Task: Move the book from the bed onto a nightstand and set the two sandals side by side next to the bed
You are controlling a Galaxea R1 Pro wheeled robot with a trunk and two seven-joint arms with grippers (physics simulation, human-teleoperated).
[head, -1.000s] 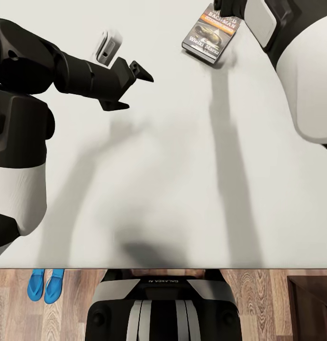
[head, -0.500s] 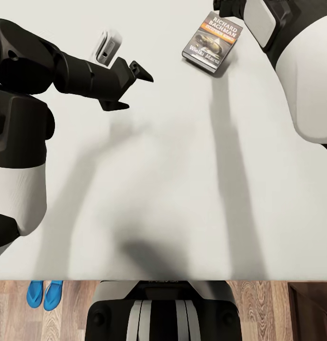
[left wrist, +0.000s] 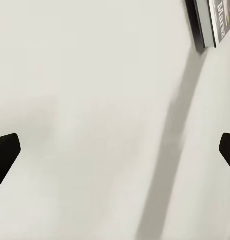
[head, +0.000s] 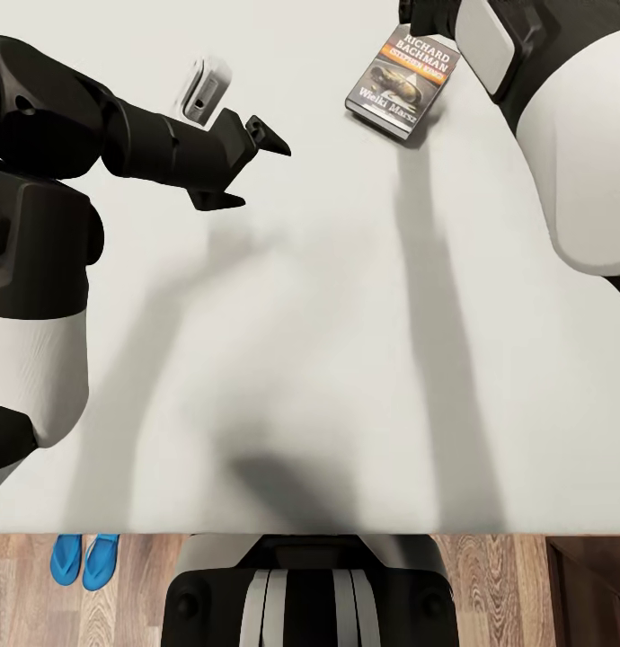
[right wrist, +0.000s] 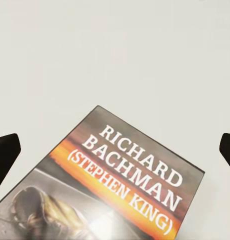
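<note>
Just ahead of the wide-spread right gripper (right wrist: 115,150): Richard Bachman paperback (head: 403,79), flat on the mattress (head: 328,314), ungrasped. Edging back in, lining up. Left gripper (head: 256,166) open, idle, well apart.

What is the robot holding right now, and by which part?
Nothing. The left end effector is open above the bed; the right end effector is open over the book, which lies flat.

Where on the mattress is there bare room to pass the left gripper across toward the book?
Bare mattress runs from the open left gripper to the book, and all the way to the bed's near edge. It is crowded only at the far right, where the right gripper hangs over the book.
</note>
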